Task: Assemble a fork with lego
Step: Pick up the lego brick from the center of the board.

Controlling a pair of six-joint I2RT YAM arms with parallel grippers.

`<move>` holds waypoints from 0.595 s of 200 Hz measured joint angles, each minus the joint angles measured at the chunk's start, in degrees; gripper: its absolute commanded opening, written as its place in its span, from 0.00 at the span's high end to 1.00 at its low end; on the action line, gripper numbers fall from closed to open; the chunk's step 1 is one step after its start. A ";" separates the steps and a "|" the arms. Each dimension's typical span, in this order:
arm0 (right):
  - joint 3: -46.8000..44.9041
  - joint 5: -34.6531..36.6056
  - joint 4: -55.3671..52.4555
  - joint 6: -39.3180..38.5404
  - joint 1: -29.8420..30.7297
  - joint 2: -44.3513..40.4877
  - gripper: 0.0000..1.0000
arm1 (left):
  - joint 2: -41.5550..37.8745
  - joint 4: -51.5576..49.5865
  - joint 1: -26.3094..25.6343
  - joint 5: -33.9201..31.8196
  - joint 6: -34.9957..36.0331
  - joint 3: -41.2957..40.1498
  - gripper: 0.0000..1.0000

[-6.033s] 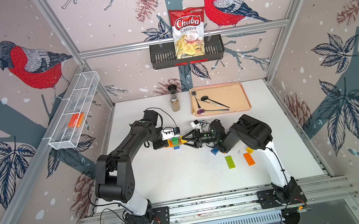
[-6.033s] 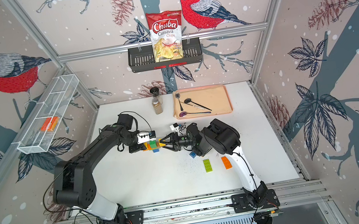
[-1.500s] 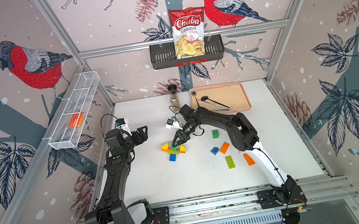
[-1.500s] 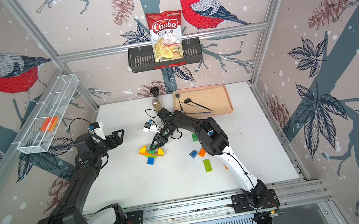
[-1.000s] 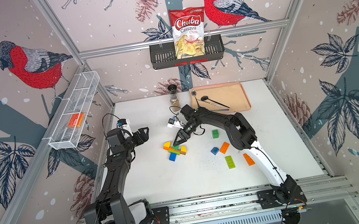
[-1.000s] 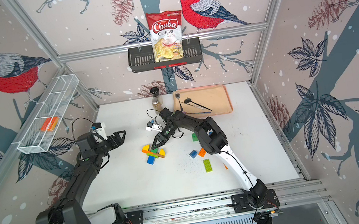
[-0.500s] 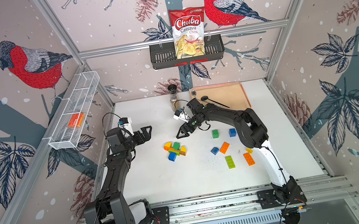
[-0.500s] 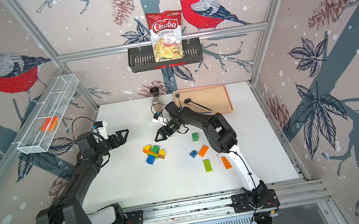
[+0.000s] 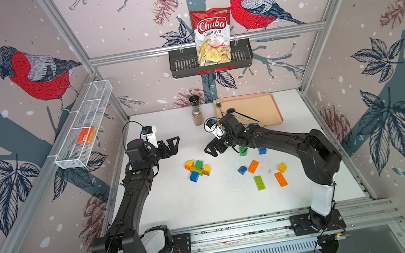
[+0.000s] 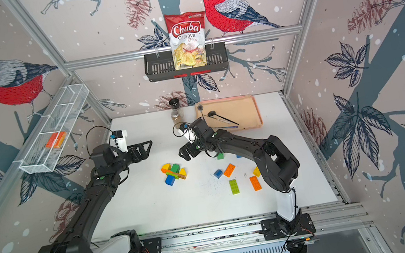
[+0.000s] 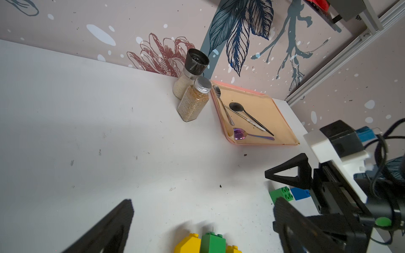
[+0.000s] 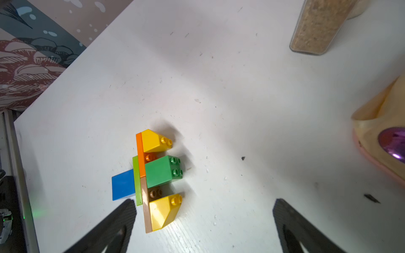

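Arms [image 9: 130, 197] angle inward, left end effector [image 9: 172, 148] and right end effector [image 9: 210, 152] gaping.

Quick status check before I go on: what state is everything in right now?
Left end effector: open, empty, above the table.
Right end effector: open, empty.
Lego fork: bricks joined, lying free on the table.
Loose bricks: scattered, unattached.
Spice jar: upright, capped.
Grinder: upright.
Chips bag: standing in the wall basket.
Tray: holds spoons.
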 measured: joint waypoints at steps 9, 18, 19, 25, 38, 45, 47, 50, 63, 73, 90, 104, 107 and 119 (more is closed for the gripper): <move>-0.55 2.27 -0.07 0.50 -0.15 -1.09 0.00 | 0.59 -1.73 -0.37 -0.48 0.00 1.22 0.01; -1.36 4.57 -0.02 1.84 -0.31 -2.25 0.00 | 1.07 -3.02 -0.87 -0.96 0.09 2.27 0.01; -1.44 4.72 -0.04 1.88 -0.33 -2.36 0.00 | 1.09 -3.10 -0.92 -1.01 0.09 2.32 0.01; -2.47 6.01 0.07 2.49 -0.37 -3.45 0.00 | 1.03 -3.56 -1.46 -1.42 0.13 2.45 0.01; -6.14 7.89 0.79 4.42 -0.28 -7.06 0.00 | -0.22 -3.89 -2.58 -2.01 0.11 1.51 0.01; -8.79 9.35 1.51 5.33 -0.20 -9.70 0.00 | -1.11 -3.34 -2.91 -1.92 -0.13 0.44 0.01; -9.33 9.57 1.64 5.70 -0.20 -10.25 0.01 | -1.42 -3.17 -2.97 -1.88 -0.31 0.04 0.01; -10.43 10.45 1.92 6.19 -0.17 -11.43 0.00 | -1.66 -2.91 -2.99 -1.70 -0.59 -0.35 0.01; -13.42 13.75 3.04 8.11 -0.09 -14.93 0.00 | -2.01 -1.88 -3.41 -0.81 -1.86 -1.53 0.01; -14.23 16.70 3.06 9.99 -0.13 -16.28 0.00 | -1.25 -1.36 -4.50 -0.57 -2.01 -1.22 0.01; -13.33 20.06 0.70 14.01 -1.53 -16.55 0.00 | 0.42 -1.16 -7.30 -0.24 -1.88 -0.13 0.01; -13.49 21.33 -1.16 16.68 -3.48 -16.85 0.00 | 1.53 -0.85 -9.03 -0.13 -1.81 0.42 0.01; -13.68 21.75 -1.33 16.92 -3.69 -16.98 0.00 | 1.75 -0.70 -9.25 -0.07 -1.81 0.48 0.01; -15.52 23.43 -2.51 18.43 -4.02 -18.25 0.00 | 3.10 0.02 -10.21 0.17 -2.01 0.81 0.01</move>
